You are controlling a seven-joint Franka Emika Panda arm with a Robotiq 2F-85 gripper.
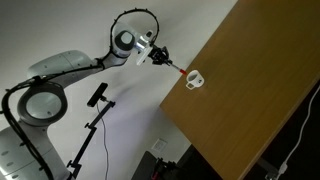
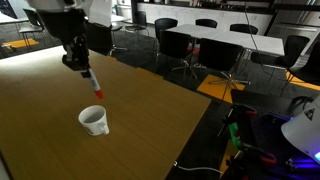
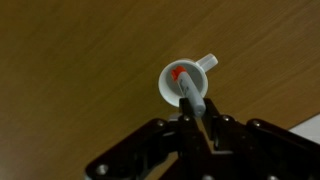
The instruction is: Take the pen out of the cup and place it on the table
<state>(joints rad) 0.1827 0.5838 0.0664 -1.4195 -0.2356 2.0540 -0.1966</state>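
The small white cup stands upright on the light-brown wooden table. My gripper is shut on the pen and holds it in the air above the cup, red tip pointing down. In an exterior view the gripper holds the pen just beside the cup, over the table. The wrist view looks straight down: the pen runs from the jaws over the cup's opening, whose rim and handle show on the table.
The table's edge runs close to the cup in an exterior view. Black chairs and more tables stand behind. A stand with a camera is beside the robot base, and a lit device sits off the table's corner.
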